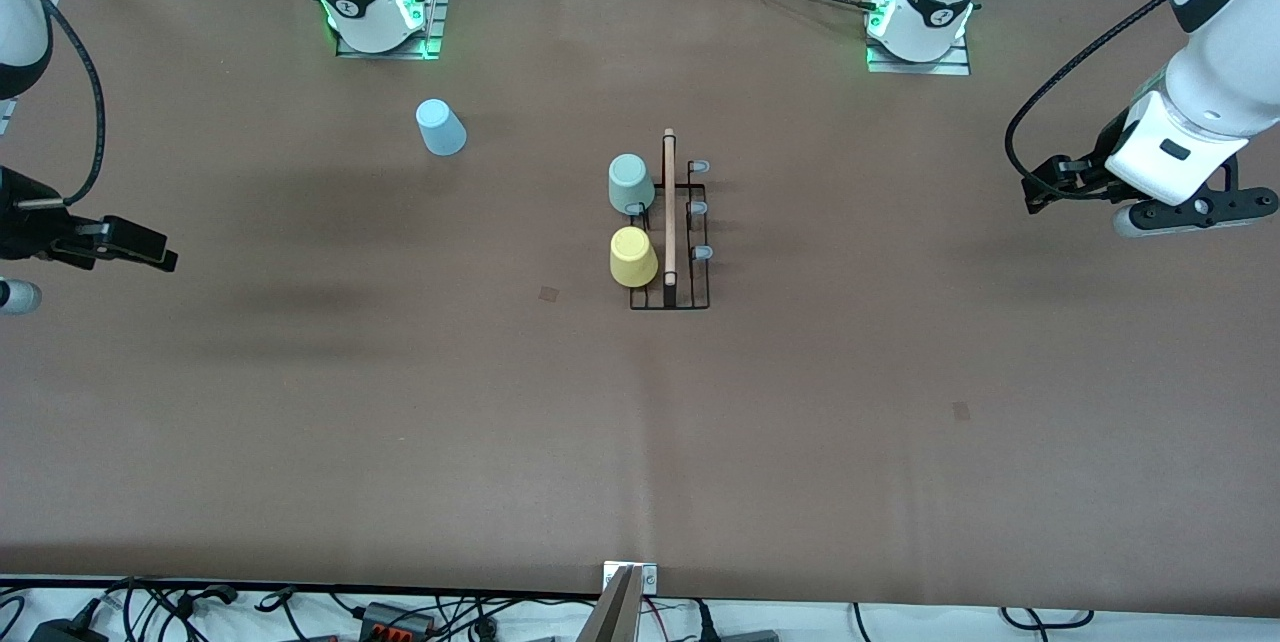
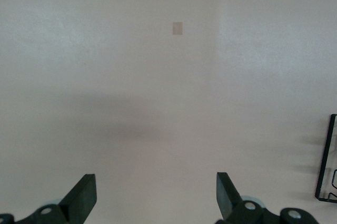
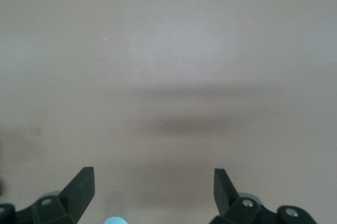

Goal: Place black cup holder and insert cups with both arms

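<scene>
Front view shows the black cup holder [image 1: 680, 252] standing near the middle of the worktop [image 1: 640, 422], its rectangular wire base flat on the surface. Its long axis, marked by the light wooden handle [image 1: 669, 207] on top, runs from the robots' bases toward the front camera. Pale grey-tipped pegs [image 1: 700, 209] stick out on the side toward the left arm's end. On the side toward the right arm's end two cups sit on the rack: the pale green cup [image 1: 631, 183] and, nearer the camera, the yellow cup [image 1: 633, 257]. The light blue cup [image 1: 440, 127] stands apart on the worktop, toward the right arm's end and farther from the camera than the rack.

A plain brown covering lies over the worktop, with faint creases and a small darker patch [image 1: 549, 294] near the rack. Cables trail along the edge closest to the camera.

The left pincer [image 2: 157, 195] hangs over bare surface at the left arm's end, fingers spread wide and holding nothing; a corner of the rack shows in its wrist view. The right pincer [image 3: 154, 192] hangs over the right arm's end, equally wide open and empty.
</scene>
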Tool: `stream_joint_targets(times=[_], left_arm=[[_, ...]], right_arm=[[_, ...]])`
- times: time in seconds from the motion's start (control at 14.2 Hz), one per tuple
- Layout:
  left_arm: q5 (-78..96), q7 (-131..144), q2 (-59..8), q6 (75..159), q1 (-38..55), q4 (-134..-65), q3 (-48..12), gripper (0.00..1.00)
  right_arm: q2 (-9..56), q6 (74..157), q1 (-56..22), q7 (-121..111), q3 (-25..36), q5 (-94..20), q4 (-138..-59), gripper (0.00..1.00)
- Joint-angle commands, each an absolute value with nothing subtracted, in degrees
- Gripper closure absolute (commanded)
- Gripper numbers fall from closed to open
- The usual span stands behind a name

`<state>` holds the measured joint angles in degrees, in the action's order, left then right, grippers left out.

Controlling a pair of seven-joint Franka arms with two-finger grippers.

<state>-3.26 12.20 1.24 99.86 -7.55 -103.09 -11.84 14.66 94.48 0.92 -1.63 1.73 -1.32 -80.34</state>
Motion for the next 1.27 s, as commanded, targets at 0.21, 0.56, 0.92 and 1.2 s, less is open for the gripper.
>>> stream_joint_targets(times=[0.21,0.56,0.92,1.2], left_arm=[[-2.1,10.8,1.9,99.0,-7.9,-102.9,-11.9,0.0],[-2.1,10.8,1.9,99.0,-7.9,-102.9,-11.9,0.0],[-2.1,10.8,1.8,99.0,-7.9,-102.9,-11.9,0.0],[-2.1,10.8,1.8,99.0,-7.9,-102.9,-11.9,0.0]], right_arm=[[2.2,99.7,-0.1,-2.5,0.6,1.3,-95.2,0.0],[2.8,98.9,0.4,-2.3,1.1,0.9,-94.7,0.0],[2.6,97.5,0.2,-2.1,1.1,0.9,-94.3,0.0],[2.6,97.5,0.1,-2.1,0.8,1.0,-94.3,0.0]])
